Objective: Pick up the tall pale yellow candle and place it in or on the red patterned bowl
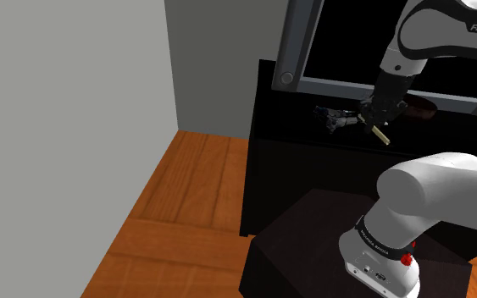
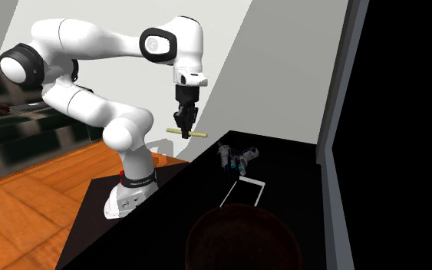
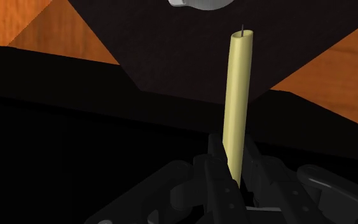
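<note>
Inspector: Arm [image 2: 91,107] pose?
Recorder: Elbow folded, wrist pointing straight down over the black cabinet [image 1: 313,178].
Inspector: Bowl and candle?
Recorder: In the shoulder view, the dark red bowl [image 1: 418,110] sits at three o'clock from the gripper [image 1: 370,118]. Jaws are clamped on the pale yellow candle [image 3: 238,102] around its middle. It is held level, clear of the top, likely for carrying.

Candle [image 2: 199,135] over the table's [image 2: 298,176] edge, bowl [image 2: 241,234] well apart.
In the second exterior view the bowl sits on the table nearest the camera, a flat slab [image 2: 244,192] behind it, a toy [image 2: 235,156] farther back. Beyond the toy, the gripper [image 2: 182,132] clasps the candle crosswise.
</note>
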You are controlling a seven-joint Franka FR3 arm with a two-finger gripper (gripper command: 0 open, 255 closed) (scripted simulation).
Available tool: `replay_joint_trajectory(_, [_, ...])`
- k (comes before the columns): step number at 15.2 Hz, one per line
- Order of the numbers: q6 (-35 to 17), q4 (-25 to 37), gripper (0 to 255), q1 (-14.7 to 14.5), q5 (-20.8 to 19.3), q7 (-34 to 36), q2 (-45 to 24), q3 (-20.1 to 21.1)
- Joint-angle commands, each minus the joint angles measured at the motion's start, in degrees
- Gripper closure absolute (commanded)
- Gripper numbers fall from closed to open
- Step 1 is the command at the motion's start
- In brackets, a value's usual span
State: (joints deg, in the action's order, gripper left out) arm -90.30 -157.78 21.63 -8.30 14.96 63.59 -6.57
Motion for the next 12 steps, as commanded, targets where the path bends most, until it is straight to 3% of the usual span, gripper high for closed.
replay_joint_trajectory(1, [1.3, 1.8, 255, 0.0, 0.0, -0.2, -0.5, 0.0])
replay_joint_trajectory(12, [8.0, 11.1, 255, -0.4, 0.9, -0.6, -3.0, 0.8])
